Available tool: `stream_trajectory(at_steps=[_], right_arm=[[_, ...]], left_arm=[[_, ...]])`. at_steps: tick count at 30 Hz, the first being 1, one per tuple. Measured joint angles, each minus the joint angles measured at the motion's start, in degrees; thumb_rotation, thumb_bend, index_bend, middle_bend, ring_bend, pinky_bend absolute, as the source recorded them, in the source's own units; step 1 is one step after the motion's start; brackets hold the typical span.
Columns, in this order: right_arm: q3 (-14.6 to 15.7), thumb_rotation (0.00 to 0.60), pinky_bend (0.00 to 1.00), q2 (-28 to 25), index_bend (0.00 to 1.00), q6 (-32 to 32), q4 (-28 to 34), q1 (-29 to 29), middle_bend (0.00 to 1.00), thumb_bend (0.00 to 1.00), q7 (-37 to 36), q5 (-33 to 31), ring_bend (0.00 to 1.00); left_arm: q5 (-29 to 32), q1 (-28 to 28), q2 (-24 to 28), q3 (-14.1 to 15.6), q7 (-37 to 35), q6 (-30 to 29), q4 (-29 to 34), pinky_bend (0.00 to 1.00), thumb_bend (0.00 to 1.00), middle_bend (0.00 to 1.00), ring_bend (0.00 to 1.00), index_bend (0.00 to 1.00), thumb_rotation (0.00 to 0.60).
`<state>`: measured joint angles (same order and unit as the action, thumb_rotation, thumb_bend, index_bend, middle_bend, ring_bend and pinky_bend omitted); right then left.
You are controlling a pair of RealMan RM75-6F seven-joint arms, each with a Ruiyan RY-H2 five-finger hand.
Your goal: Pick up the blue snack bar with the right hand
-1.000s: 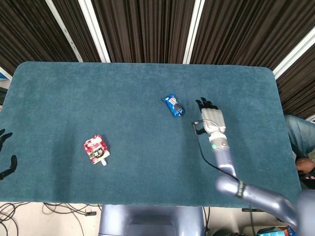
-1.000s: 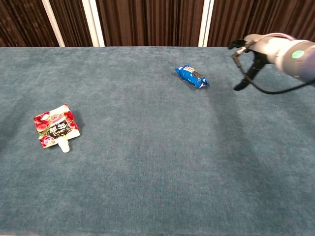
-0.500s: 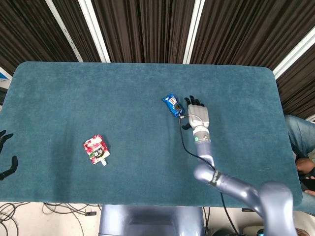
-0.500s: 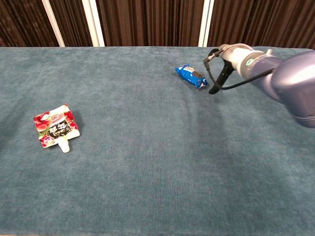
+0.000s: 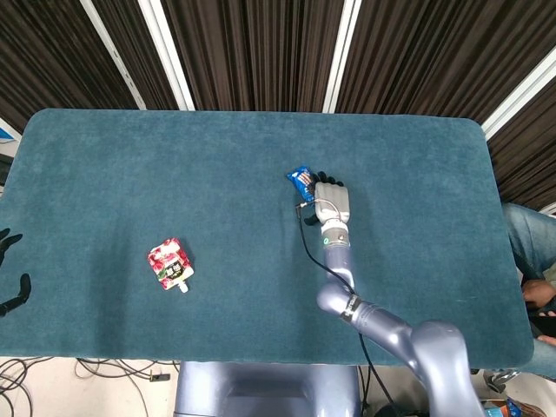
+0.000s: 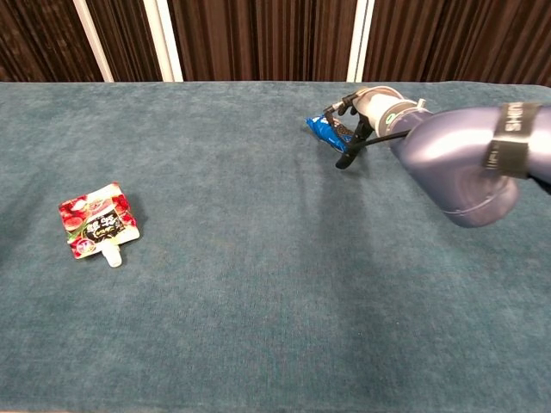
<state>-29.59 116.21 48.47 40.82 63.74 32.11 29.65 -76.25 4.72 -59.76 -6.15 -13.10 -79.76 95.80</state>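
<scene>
Head view: right hand [image 5: 331, 202] has slid left over the blue snack bar [image 5: 301, 179] on the teal counter [image 5: 130, 156], covering only its right edge; grip unclear. Chest view: fingers [image 6: 348, 107] now overlap the bar [image 6: 325, 128]; red pouch [image 6: 96, 220] unmoved.

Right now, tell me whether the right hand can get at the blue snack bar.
Probably yes. The right hand is already over the blue snack bar, covering only its right edge, with its fingers reaching across the wrapper. Nothing else lies near it. Whether it already has a grip cannot be told.
</scene>
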Motion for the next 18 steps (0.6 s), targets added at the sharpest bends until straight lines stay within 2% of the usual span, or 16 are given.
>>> stream_trajectory(at_steps=[5,9,18], right_arm=[[-1.53,0.600,0.19,3.00,0.25,-1.71,-6.73,2.63,0.22,0.23,-2.27,0.85,0.28],[-2.65,0.600,0.23,4.98,0.26,-2.44,-10.89,4.15,0.25,0.28,-5.57,2.32,0.35],[-3.59,0.600,0.23,8.08,0.28,-4.29,-16.95,5.92,0.25,0.29,-9.31,5.66,0.35]], left_arm=[[0.38,0.02,0.10,-0.11,-0.12,0.24,0.06,0.13,0.52,0.04,0.12,0.14,0.600],[0.74,-0.02,0.18,-0.20,0.00,0.29,0.20,0.13,0.53,0.04,0.12,0.14,0.600],[1.25,-0.16,0.32,-0.39,0.09,0.18,0.33,0.13,0.53,0.04,0.12,0.14,0.600]])
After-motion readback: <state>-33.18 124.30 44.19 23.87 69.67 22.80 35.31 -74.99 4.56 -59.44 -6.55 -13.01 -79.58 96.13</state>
